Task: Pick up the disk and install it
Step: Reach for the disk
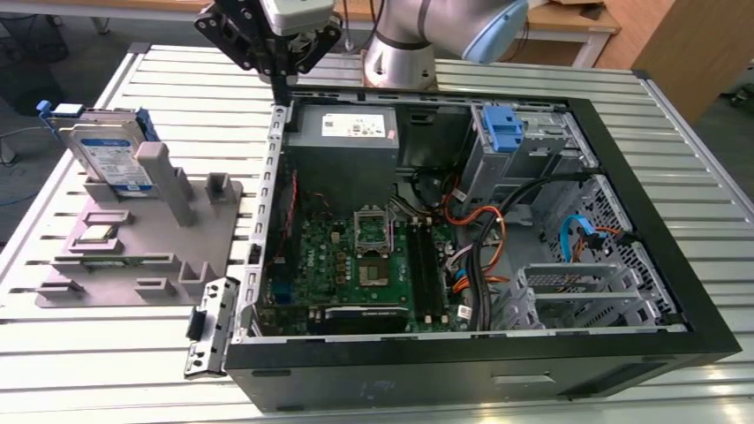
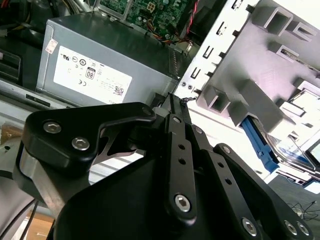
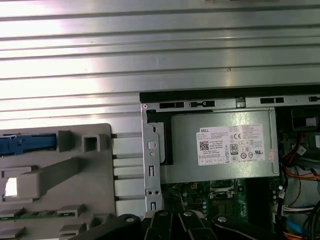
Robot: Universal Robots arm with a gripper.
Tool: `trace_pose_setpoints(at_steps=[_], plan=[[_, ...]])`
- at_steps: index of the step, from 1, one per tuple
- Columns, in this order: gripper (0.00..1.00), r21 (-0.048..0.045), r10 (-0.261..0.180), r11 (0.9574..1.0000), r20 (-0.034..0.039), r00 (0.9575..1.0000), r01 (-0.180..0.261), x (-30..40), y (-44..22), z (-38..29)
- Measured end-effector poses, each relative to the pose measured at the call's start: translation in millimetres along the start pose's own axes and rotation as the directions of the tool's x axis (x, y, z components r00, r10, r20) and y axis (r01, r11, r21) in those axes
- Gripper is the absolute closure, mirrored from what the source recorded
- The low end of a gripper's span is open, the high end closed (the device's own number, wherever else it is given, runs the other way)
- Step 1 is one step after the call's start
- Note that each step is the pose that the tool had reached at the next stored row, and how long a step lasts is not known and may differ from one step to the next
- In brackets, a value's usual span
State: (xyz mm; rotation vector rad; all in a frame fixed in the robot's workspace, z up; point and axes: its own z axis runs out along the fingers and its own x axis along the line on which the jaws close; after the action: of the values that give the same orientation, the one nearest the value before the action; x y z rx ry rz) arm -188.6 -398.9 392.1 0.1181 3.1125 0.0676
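While the disk point(image 1: 109, 152) stands upright in its grey holder point(image 1: 224, 221), presumably for easy grasping, my hand point(image 1: 281, 78) hangs clenched and empty near the computer case point(image 1: 448, 380).

A white sticker point(image 1: 357, 126) lies on the grey power-supply box point(image 1: 304, 132) in the upper middle of the exterior view; its black print is too fine there to make out. In both wrist views this sticker point(image 3: 232, 145) point(image 2: 92, 75) carries lines of black print, a row of small round and square approval marks and a barcode block. In the second wrist view a small white tag point(image 2: 51, 46) sits at the box's corner, its marks unreadable. At the upper left of the exterior view the disk point(image 1: 101, 119) bears a white-and-blue label point(image 1: 118, 168) with print too small to tell. White lettering on the green motherboard point(image 1: 353, 256) cannot be made out.
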Motion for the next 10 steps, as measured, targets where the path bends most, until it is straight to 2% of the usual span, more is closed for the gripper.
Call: trace_pose_setpoints(at_steps=[10], plan=[[0.90,-0.0001,0.000,1.0000,0.0001,1.0000,0.000,11.6,-0.9,-0.2]])
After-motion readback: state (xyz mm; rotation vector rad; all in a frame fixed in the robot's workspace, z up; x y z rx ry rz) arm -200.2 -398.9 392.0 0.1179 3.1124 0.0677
